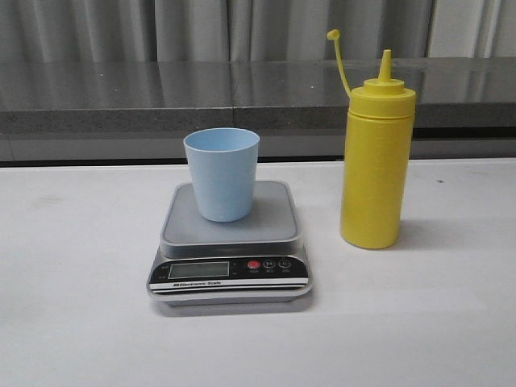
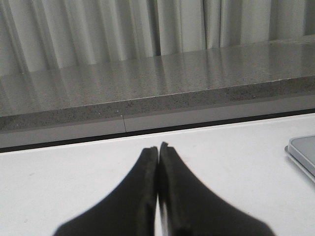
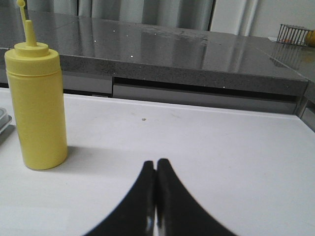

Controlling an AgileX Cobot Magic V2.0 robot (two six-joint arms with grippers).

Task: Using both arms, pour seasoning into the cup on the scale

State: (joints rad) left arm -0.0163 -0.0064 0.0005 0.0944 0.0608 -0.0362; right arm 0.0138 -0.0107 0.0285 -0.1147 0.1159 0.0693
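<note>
Grey curtains and a speckled stone ledge back the white desk point(image 1: 72, 322). My left fingers point(image 2: 158, 153) and right fingers point(image 3: 156, 165) are each pressed closed, empty, high over the desk. Only the front view shows the smooth tapered blue cup point(image 1: 222, 173) on the scale point(image 1: 230, 242); the yellow seasoning bottle point(image 1: 376, 161) stands upright just right of the scale, uncapped.

A white surface point(image 1: 72, 322) meets a long grey speckled stone ledge point(image 1: 161, 89), with pale pleated curtains point(image 1: 193, 28) hanging behind it.
</note>
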